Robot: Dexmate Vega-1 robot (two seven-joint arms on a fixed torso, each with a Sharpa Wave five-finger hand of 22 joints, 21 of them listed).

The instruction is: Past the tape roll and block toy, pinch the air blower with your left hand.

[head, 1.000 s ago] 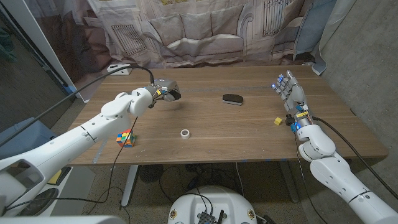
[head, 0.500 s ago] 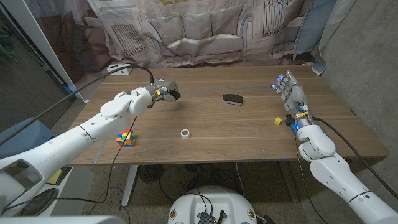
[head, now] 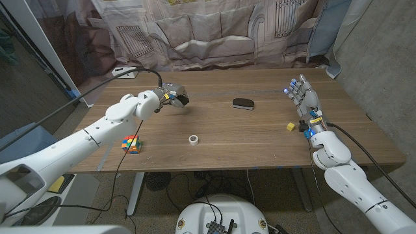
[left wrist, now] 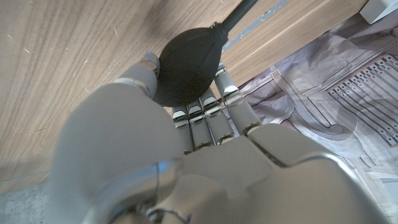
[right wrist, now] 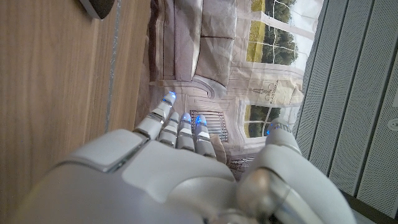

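Already my left hand (head: 170, 95) is beyond the tape roll (head: 194, 139) and block toy (head: 132, 143), fingers (left wrist: 208, 118) and thumb pinching the air blower (left wrist: 186, 68), so the task looks essentially done.

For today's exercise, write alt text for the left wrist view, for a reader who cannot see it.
The left robot hand, seen from behind, pinches the round black bulb of an air blower, whose thin nozzle points away over a wooden table. A printed cloth backdrop hangs beyond the table's edge.
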